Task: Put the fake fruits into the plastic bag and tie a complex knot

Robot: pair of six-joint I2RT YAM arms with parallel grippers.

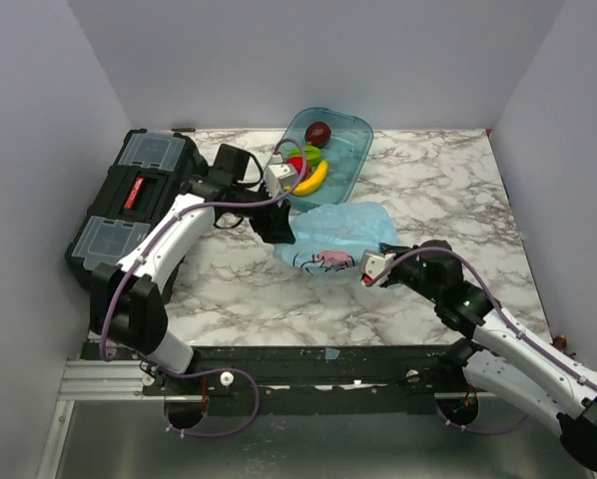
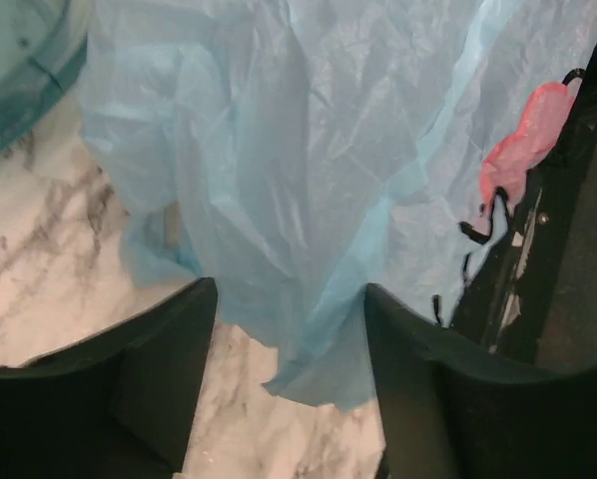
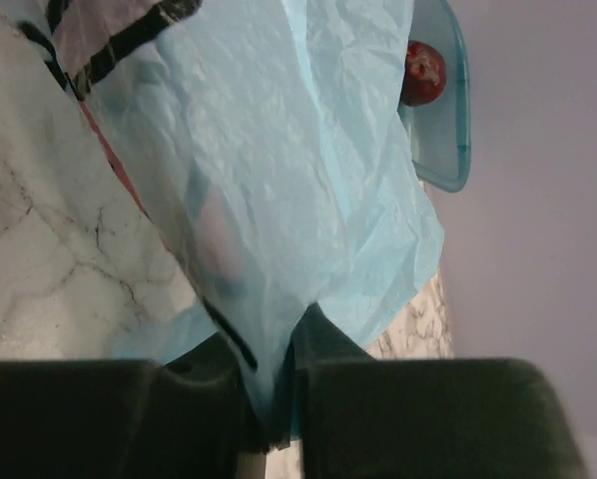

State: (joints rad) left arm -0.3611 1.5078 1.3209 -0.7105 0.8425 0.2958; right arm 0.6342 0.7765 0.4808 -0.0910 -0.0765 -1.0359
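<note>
The light-blue plastic bag (image 1: 343, 232) hangs crumpled above the marble table, pink-and-white print facing up. The fake fruits sit in the clear teal tray (image 1: 353, 160): yellow banana (image 1: 313, 180), red round one (image 1: 298, 166), green piece (image 1: 307, 154), dark maroon one (image 1: 318, 133). My left gripper (image 1: 281, 226) is open at the bag's left edge; in the left wrist view a fold of the bag (image 2: 308, 220) hangs between its fingers (image 2: 159, 349). My right gripper (image 1: 376, 267) is shut on the bag's near right edge (image 3: 269, 329). The maroon fruit also shows in the right wrist view (image 3: 423, 72).
A black toolbox (image 1: 129, 205) with clear lid compartments stands at the table's left. Grey walls close in the back and sides. The teal tray corner shows in the left wrist view (image 2: 19, 80).
</note>
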